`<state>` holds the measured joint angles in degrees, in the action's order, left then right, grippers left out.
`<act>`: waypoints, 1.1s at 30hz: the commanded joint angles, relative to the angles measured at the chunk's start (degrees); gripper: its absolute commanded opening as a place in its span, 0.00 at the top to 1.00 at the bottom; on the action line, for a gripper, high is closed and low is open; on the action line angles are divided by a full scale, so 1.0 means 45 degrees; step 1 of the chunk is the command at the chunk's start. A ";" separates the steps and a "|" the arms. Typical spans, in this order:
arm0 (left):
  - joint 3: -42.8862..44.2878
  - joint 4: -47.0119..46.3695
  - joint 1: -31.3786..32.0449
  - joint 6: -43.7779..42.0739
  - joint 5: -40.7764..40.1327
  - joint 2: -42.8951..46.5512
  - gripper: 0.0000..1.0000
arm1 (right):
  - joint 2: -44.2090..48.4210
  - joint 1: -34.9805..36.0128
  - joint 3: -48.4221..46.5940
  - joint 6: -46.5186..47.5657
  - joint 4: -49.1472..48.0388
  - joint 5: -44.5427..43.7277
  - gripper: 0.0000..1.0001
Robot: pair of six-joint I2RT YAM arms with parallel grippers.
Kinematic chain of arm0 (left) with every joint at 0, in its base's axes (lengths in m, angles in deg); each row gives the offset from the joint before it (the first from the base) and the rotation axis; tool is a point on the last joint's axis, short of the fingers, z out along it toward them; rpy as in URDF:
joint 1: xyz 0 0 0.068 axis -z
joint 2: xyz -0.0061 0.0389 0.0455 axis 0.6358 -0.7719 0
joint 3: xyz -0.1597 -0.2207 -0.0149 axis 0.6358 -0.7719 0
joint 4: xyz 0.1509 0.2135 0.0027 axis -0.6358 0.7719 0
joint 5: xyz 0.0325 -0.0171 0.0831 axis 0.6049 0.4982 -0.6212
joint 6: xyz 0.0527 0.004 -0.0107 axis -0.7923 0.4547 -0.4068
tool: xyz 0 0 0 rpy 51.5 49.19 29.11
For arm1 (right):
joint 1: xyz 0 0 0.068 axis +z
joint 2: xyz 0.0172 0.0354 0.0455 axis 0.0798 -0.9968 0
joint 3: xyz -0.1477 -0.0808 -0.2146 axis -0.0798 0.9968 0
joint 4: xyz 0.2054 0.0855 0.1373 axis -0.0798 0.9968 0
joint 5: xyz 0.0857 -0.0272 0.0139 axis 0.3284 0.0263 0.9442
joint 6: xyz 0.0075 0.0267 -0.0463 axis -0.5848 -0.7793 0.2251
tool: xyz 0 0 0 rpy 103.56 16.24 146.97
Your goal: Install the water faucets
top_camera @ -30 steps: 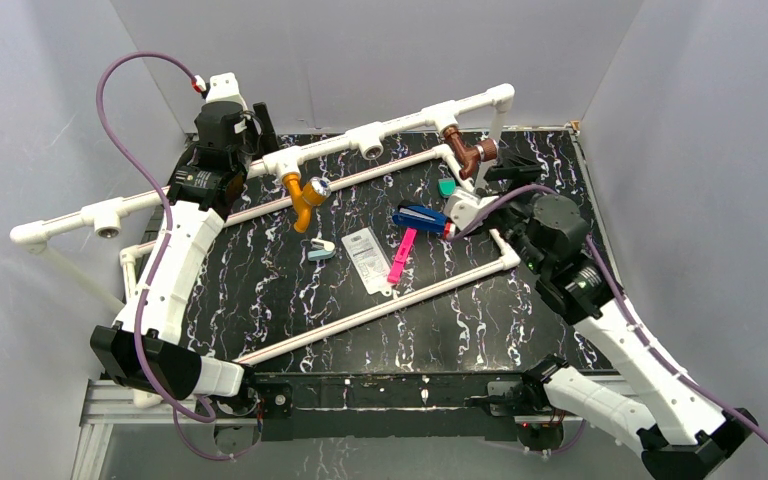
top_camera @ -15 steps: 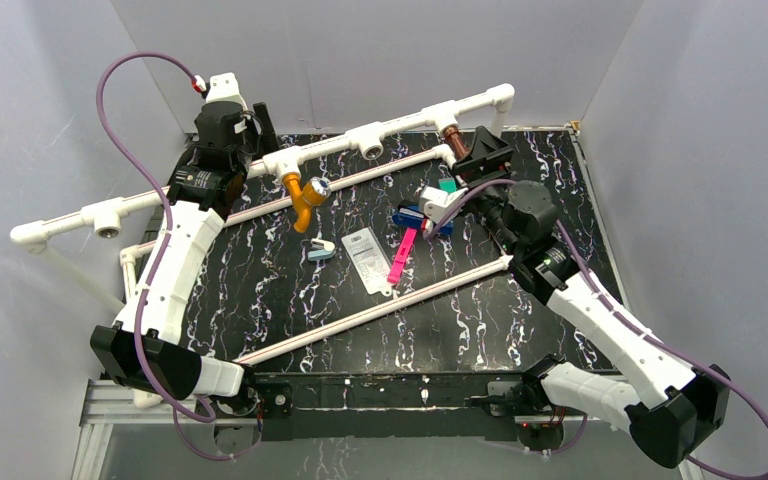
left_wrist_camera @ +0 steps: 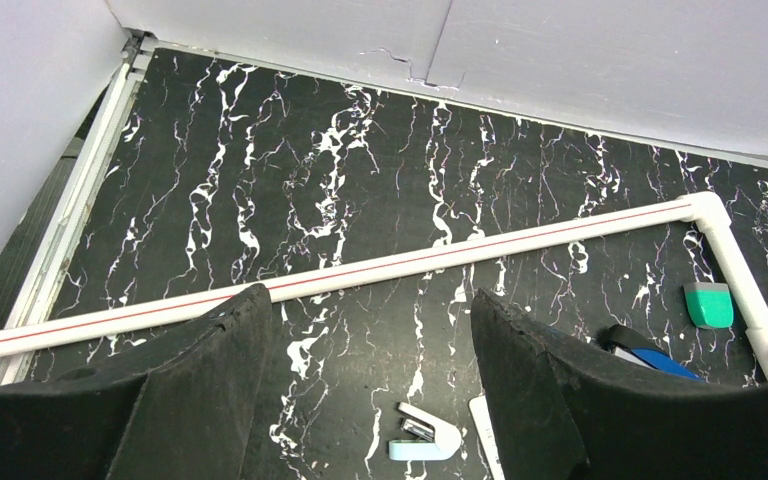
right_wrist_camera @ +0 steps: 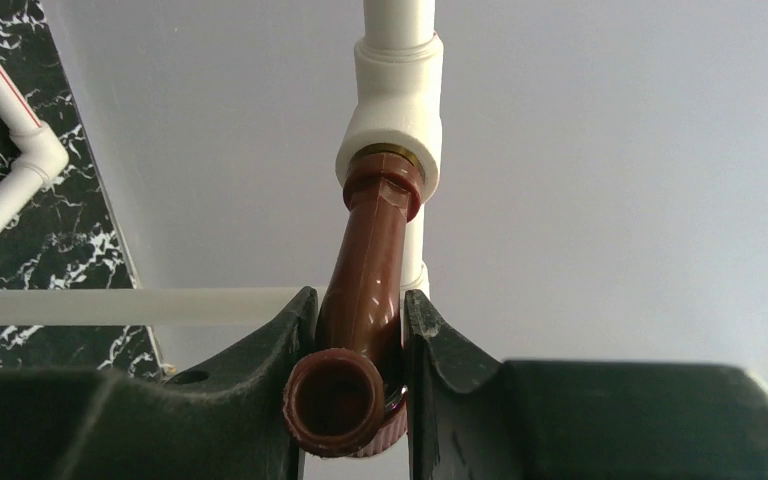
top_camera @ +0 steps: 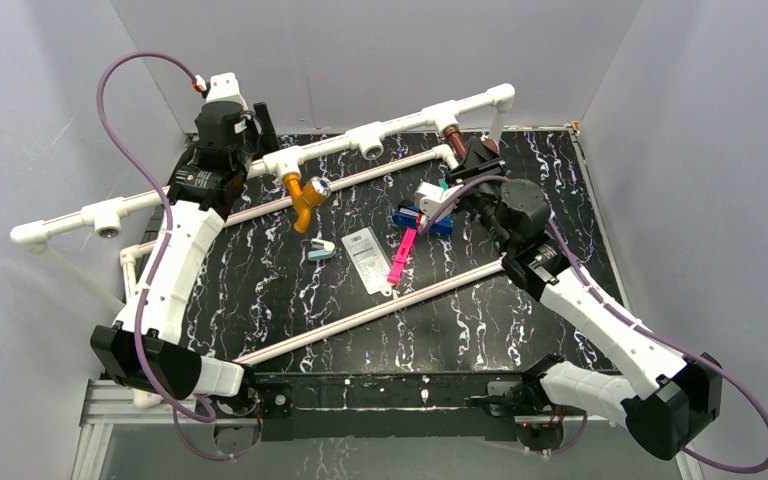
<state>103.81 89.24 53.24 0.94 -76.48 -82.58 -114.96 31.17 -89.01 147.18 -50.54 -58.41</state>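
Left gripper [left_wrist_camera: 365, 335]: your left jaws stand wide apart with nothing between them. Through the gap you see the black marbled table [left_wrist_camera: 360, 180] and a thin white pipe [left_wrist_camera: 460, 255] with a red stripe crossing it. In the top view this arm sits at the upper left of the frame.
Orange faucet [top_camera: 305, 198]: left of centre in the top view, it hangs below a white tee [top_camera: 285, 160] on the raised pipe run [top_camera: 400, 122]. Its silvery knob [top_camera: 319, 186] is at its upper right, and neither of your grippers touches it.
Loose items: near the middle of the table you have a small pale stapler [top_camera: 321, 249], a white packet [top_camera: 366, 255], a pink strip [top_camera: 401, 256] and a blue stapler [top_camera: 422, 219]. All lie apart from both faucets.
Dark brown faucet [right_wrist_camera: 365, 285]: right of centre, in the upper part of the top view. Its top end sits in a second tee [right_wrist_camera: 392, 95] on the raised pipe run, with a brass-coloured ring showing at the joint. Its open spout faces your right wrist camera.
Right gripper [right_wrist_camera: 358, 305]: your right jaws are closed in on the dark brown faucet, one finger pressed against each side of its body just above the spout.
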 commanded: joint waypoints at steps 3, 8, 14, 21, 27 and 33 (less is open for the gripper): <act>-0.0580 0.2753 0.0347 -0.0035 0.0590 -0.0368 0.30 | 0.0313 0.0225 0.0254 -0.2474 -0.1109 -0.0287 0.99; -0.0576 0.2775 0.0357 -0.0035 0.0587 -0.0355 0.30 | 0.0428 0.0427 0.0263 -0.5890 -0.1180 -0.0251 0.99; -0.0586 0.2780 0.0355 -0.0054 0.0605 -0.0296 0.30 | 0.0085 0.0476 -0.0522 -1.0948 -0.0457 -0.0378 0.99; -0.0630 0.2795 0.0346 -0.0054 0.0640 -0.0276 0.30 | 0.0101 0.0479 -0.0854 -1.7015 -0.0489 -0.0627 0.99; -0.0579 0.2802 0.0346 -0.0035 0.0685 -0.0276 0.30 | 0.0077 0.0460 -0.1101 -2.1464 -0.0247 -0.0831 0.99; -0.0599 0.2830 0.0356 -0.0035 0.0704 -0.0201 0.30 | 0.0259 0.0455 -0.0929 -2.5946 -0.0400 -0.1460 0.99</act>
<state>103.87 89.70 53.24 0.86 -75.85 -82.52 -114.85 32.07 -91.02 51.12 -50.60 -66.17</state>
